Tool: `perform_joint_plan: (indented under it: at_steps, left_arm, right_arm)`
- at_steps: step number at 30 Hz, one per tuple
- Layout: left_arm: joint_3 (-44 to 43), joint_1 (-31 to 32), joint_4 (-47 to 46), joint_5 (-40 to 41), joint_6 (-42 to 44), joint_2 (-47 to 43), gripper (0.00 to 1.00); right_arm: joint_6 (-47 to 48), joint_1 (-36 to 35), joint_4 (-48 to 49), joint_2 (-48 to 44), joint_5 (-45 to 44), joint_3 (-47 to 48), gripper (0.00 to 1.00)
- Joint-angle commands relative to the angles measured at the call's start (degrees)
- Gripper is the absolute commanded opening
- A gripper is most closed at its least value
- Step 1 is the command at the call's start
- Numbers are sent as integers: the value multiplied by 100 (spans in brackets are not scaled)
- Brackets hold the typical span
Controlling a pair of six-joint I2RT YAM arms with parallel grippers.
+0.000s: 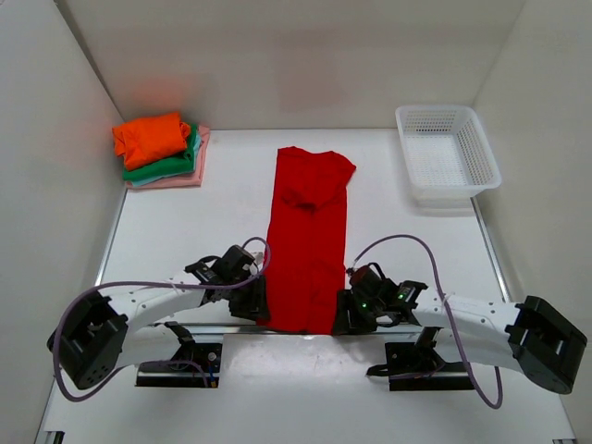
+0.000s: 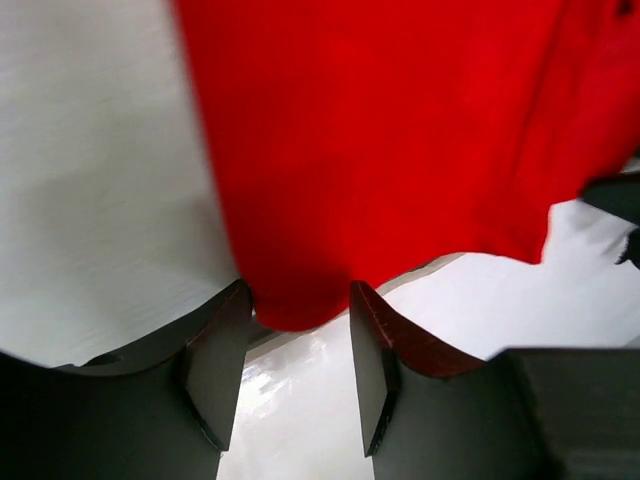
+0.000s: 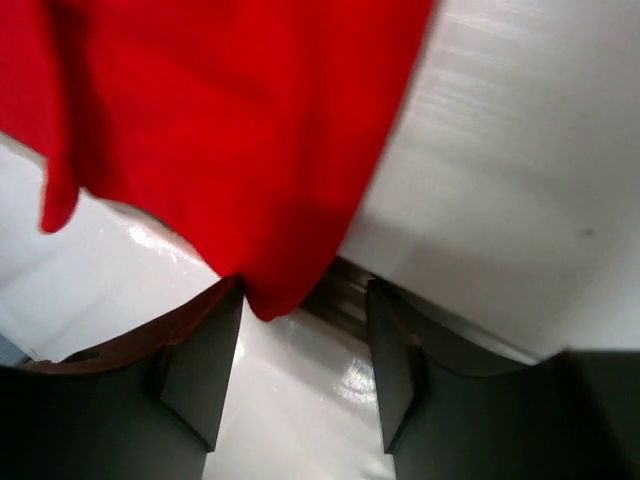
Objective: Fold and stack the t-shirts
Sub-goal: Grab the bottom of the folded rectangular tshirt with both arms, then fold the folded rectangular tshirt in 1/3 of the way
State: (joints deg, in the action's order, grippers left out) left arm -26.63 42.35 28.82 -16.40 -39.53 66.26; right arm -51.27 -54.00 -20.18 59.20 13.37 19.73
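The red t-shirt [image 1: 308, 240] lies as a long narrow strip down the middle of the table, its lower hem hanging over the near edge. My left gripper [image 1: 257, 301] is at the hem's left corner. In the left wrist view its jaws [image 2: 298, 295] stand apart, and the red cloth [image 2: 380, 140] ends just at their tips. My right gripper [image 1: 344, 310] is at the hem's right corner, open [image 3: 303, 290], with the red corner [image 3: 220, 120] hanging by its left finger. The orange t-shirt [image 1: 151, 137], the green one [image 1: 176, 165] and the pale pink one [image 1: 185, 178] sit folded in a stack at the back left.
A white mesh basket [image 1: 447, 153] stands at the back right of the table. White walls close in the table on the left, right and back. A metal rail runs along the near edge under the hem.
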Motion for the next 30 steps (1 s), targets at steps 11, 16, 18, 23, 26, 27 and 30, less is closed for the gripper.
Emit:
perform_joint_plan:
  at_steps: [11, 16, 18, 23, 26, 27, 30]
  left_arm:
    - [-1490, -446, 755, -407, -266, 826, 0]
    - [-3224, -1157, 1661, -249, -108, 1582, 0]
    - [-3820, -1360, 1793, -284, 50, 1925, 0]
    - [-4929, -1650, 2005, -127, 165, 2962, 0]
    - [-5518, -1800, 2057, -117, 200, 3480, 0]
    - [-5641, -1826, 2040, -100, 217, 3656, 0]
    - [-5950, -1958, 2049, -126, 218, 4060, 1]
  right_arm:
    - [941, 1424, -87, 786, 1360, 1568, 0]
    - [1872, 2674, -1197, 1443, 2073, 3192, 0]
    - [2198, 2999, -1487, 1786, 2214, 3632, 0]
    - [2639, 3378, -1646, 2735, 2416, 4486, 0]
    - [2727, 3545, -1638, 3131, 2416, 4689, 0]
    - [2753, 3589, -1690, 3159, 2425, 4794, 0]
    - [2806, 3721, -1638, 3448, 2417, 4857, 1]
